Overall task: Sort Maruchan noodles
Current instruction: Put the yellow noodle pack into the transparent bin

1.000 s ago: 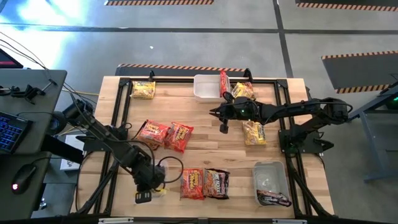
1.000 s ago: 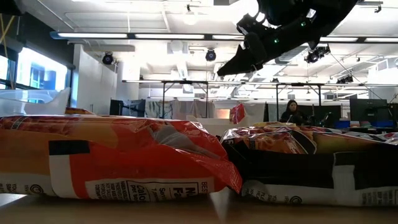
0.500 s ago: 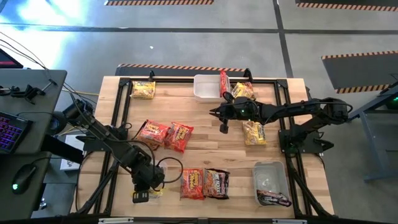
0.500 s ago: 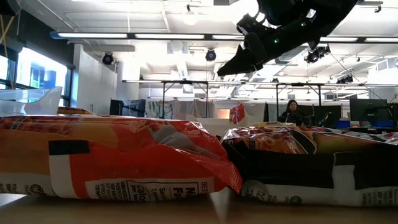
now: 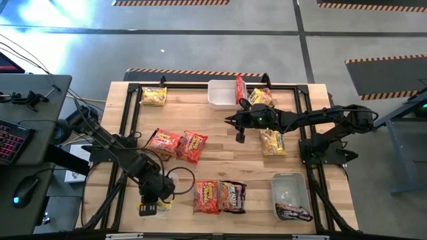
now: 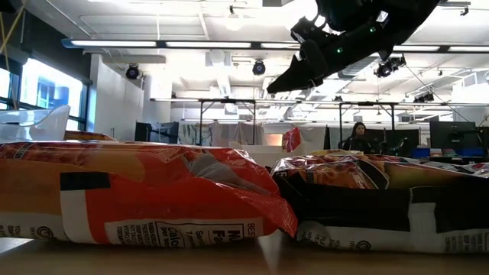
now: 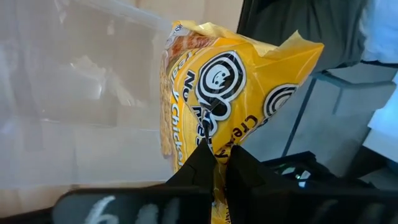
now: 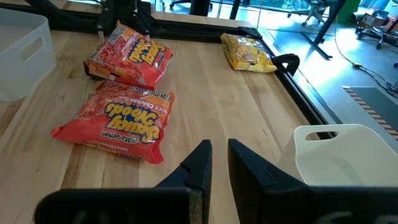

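A wooden counter (image 5: 220, 160) carries Maruchan ramen packets scattered flat across it: two red ones (image 5: 177, 144) side by side near the middle, a red and a dark brown one (image 5: 220, 197) touching at the front edge, yellow ones at the back left corner (image 5: 154, 97) and under the right arm (image 5: 272, 142). Clear tubs sit at the back (image 5: 221, 93) and front right (image 5: 289, 189).

At the front left corner, the left gripper (image 7: 217, 163) has its fingers clamped on the crimped edge of a yellow packet (image 7: 230, 99), which hangs crumpled from the pinch. The right gripper (image 5: 239, 134) hovers above mid-counter with fingers nearly together, holding nothing.

The packets look light and crinkly, with slick wrappers around a brittle noodle block; a pinch on the sealed end seam seems safest, since squeezing the middle could crack the noodles.

Compared with a second ago, the left gripper and its yellow packet have shifted slightly farther toward the left edge; the right arm has not moved.
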You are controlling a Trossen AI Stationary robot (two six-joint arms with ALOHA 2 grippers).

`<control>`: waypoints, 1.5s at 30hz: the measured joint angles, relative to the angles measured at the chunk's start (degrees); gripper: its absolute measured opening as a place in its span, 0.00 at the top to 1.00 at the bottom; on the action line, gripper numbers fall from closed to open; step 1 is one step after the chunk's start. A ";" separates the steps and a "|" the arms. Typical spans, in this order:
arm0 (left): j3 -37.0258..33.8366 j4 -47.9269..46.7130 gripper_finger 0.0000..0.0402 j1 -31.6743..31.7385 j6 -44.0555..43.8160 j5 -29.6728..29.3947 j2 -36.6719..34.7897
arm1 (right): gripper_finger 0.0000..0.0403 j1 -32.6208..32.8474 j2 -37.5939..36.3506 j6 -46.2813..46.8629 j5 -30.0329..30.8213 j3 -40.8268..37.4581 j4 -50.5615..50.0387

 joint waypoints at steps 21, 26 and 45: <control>0.70 -1.85 1.00 -0.92 13.66 -1.70 -0.04 | 0.91 0.00 0.00 0.00 -0.15 0.00 -0.02; 0.70 -2.01 1.00 -0.90 14.91 -1.71 0.37 | 0.91 0.00 0.00 0.00 -0.15 0.00 -0.02; 0.68 -1.09 1.00 -1.20 16.50 1.06 3.01 | 0.91 -0.01 0.00 -0.12 -0.19 0.00 -0.04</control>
